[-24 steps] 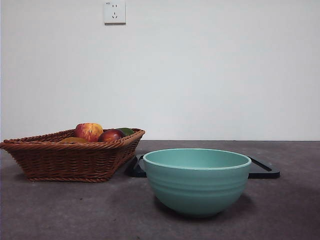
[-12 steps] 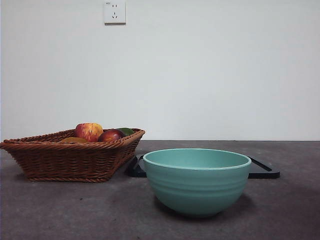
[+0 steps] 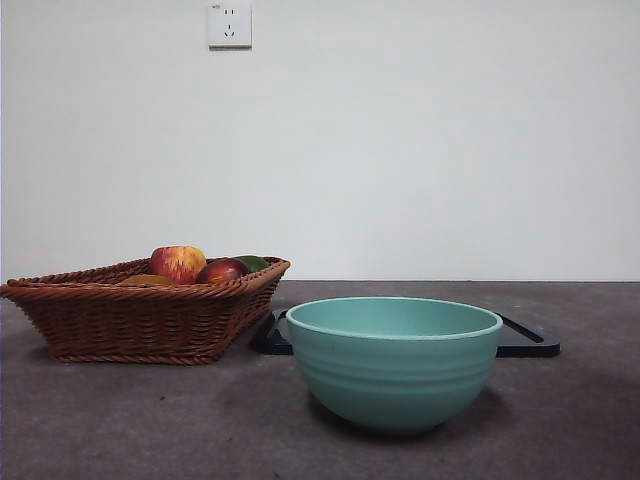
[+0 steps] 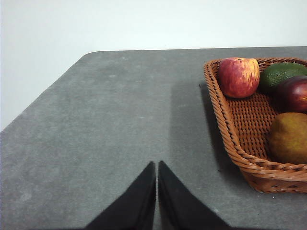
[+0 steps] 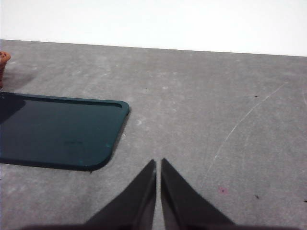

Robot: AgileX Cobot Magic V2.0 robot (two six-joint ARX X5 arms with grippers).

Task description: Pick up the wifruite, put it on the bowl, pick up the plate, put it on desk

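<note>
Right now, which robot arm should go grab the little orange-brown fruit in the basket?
Probably the left. The left gripper looks at the basket holding the wifruite. The right gripper faces the dark tray instead.

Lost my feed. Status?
Left gripper, right gripper shut, empty, over desk. Wifruite in basket. Bowl empty, unobstructed.

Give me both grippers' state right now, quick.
Left gripper: shut, holding nothing, over the bare desk beside the basket.
Right gripper: shut, holding nothing, over the desk near the dark tray.
</note>
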